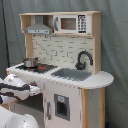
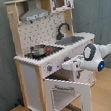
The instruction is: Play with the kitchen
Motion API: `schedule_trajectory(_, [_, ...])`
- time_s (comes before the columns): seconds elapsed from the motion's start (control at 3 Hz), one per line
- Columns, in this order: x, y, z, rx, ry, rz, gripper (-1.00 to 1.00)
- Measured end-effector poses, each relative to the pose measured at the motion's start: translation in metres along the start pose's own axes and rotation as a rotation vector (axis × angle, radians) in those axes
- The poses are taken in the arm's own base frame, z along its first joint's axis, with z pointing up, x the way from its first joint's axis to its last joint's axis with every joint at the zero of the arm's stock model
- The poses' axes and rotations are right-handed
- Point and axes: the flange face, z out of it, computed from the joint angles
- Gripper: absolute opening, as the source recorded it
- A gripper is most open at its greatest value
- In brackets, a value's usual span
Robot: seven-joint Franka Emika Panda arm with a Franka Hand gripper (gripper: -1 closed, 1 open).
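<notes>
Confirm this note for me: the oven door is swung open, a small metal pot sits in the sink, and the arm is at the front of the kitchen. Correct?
One detail is wrong. The pot sits on the stovetop, not in the sink, which looks empty in both exterior views. The rest holds: the oven door hangs open in the second exterior view, and the arm is at the kitchen's front.

Pale-wood, white kitchen [image 1: 93, 80] [image 2: 28, 70]; black faucet [image 1: 83, 59] [image 2: 63, 29]
</notes>
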Motion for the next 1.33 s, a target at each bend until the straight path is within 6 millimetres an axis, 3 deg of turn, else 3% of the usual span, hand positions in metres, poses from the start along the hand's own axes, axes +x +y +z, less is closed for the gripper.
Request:
schedule_trajectory(0.33, [0.003,0.0158,-0.0014,-0.028,0.007,0.085,-1.0])
schedule_trajectory(0.67, [0.0032,0.0166,-0.0015,-0.029,0.008,0.086,1.0])
schedule_trajectory(1.33, [0.0034,0.0143,-0.0016,-0.062,0.019,0.012,1.0])
